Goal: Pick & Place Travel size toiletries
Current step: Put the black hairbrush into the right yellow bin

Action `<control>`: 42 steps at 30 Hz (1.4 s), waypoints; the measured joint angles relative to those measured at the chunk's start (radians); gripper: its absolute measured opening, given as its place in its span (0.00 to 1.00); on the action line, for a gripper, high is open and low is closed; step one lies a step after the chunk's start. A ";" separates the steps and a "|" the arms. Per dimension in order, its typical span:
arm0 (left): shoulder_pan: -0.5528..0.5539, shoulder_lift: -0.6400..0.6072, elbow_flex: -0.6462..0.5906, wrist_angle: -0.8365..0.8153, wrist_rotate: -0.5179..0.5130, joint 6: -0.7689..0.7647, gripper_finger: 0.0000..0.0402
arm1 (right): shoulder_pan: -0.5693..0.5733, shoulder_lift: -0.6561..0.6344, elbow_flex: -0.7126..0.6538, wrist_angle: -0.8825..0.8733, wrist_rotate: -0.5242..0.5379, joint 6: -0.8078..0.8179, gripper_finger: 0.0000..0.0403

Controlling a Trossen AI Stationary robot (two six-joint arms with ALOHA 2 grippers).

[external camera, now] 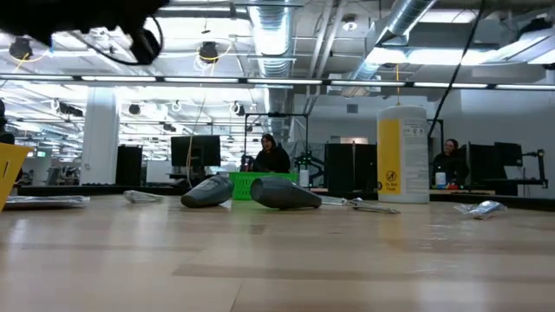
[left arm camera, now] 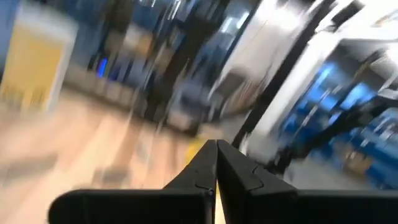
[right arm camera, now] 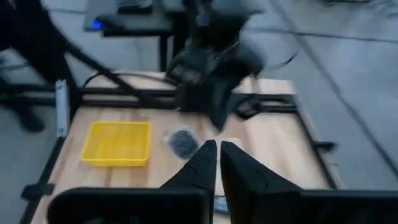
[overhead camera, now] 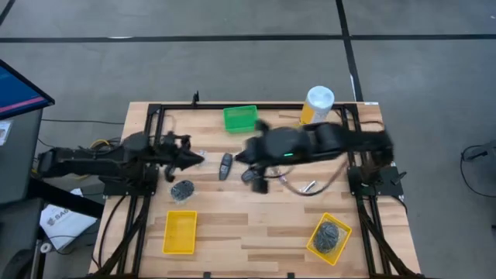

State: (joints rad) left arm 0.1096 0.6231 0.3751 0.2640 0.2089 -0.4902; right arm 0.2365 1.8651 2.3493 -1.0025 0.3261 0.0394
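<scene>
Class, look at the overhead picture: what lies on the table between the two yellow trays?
Nothing: in the high view the wood between the empty yellow tray and the yellow tray holding a black bundle is bare.

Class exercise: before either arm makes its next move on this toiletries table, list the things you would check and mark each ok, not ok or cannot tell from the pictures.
1. Left gripper empty and shut: ok, fingers meet with nothing between them.
2. Right gripper empty and shut: ok.
3. Loose black round bundle within the left arm's reach: ok, it lies just beside that gripper.
4. Bottom-left yellow plastic tray free to receive items: ok, it looks empty.
5. Bottom-right yellow tray loaded: ok, a dark bundle lies in it.
6. Dark oval piece clear of the right arm: cannot tell, the arm is blurred beside it.
</scene>
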 joint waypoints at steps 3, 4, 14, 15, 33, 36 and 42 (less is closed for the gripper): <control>-0.014 0.113 0.137 -0.284 -0.001 -0.034 0.00 | 0.043 -0.081 0.000 -0.058 0.104 0.010 0.05; -0.018 0.146 0.178 -0.384 -0.001 -0.035 0.00 | 0.059 -0.106 0.000 -0.078 0.137 0.010 0.04; -0.053 0.309 0.298 -0.856 -0.033 -0.173 0.00 | 0.245 -0.268 0.000 -0.188 0.343 0.014 0.00; -0.053 0.318 0.298 -0.905 -0.063 -0.188 0.00 | 0.265 -0.279 0.000 -0.195 0.354 0.020 0.00; -0.052 0.483 0.258 -1.201 -0.229 -0.304 0.48 | 0.433 -0.336 0.000 -0.389 0.545 0.197 0.00; -0.052 0.538 0.221 -1.202 -0.228 -0.343 0.60 | 0.433 -0.336 0.000 -0.389 0.546 0.198 0.00; -0.052 0.620 0.193 -1.168 -0.266 -0.377 0.72 | 0.433 -0.336 0.000 -0.389 0.545 0.198 0.00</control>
State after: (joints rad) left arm 0.0574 1.2436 0.5686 -0.9038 -0.0566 -0.8667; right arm 0.6693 1.5291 2.3492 -1.3914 0.8715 0.2369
